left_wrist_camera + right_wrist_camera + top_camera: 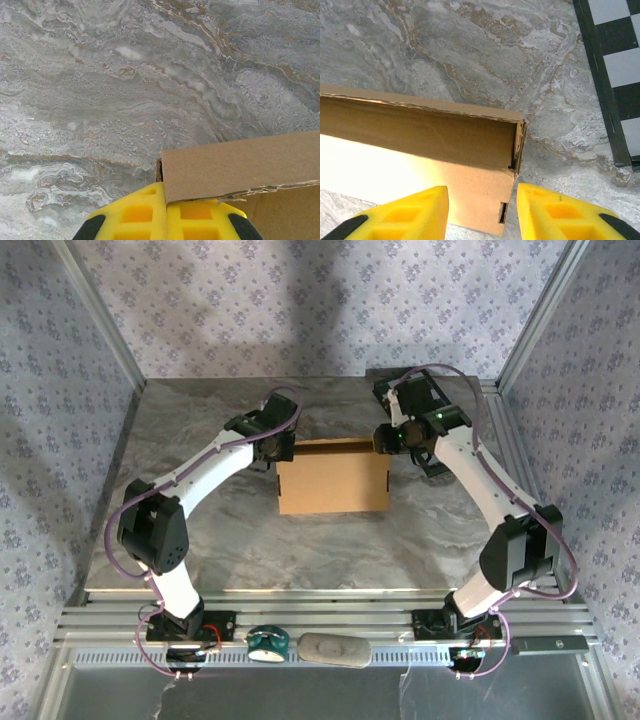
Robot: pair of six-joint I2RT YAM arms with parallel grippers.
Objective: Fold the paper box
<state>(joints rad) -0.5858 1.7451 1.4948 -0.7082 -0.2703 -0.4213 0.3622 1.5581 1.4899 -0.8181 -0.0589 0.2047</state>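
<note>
Left hand (pixel 166 212) is squeezed almost closed, looks like it's pinching the end of the box (pixel 333 480) wall at one far corner. Right hand (pixel 482 212) is partly open, holding nothing, with the other far corner right in front of the gap between its fingers. Box sits on the bench (pixel 300 550), long side running from one hand to the other

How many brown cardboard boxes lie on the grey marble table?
1. The brown cardboard box lies at the centre of the grey marble table, between the left gripper and the right gripper. None seems hidden.
</note>
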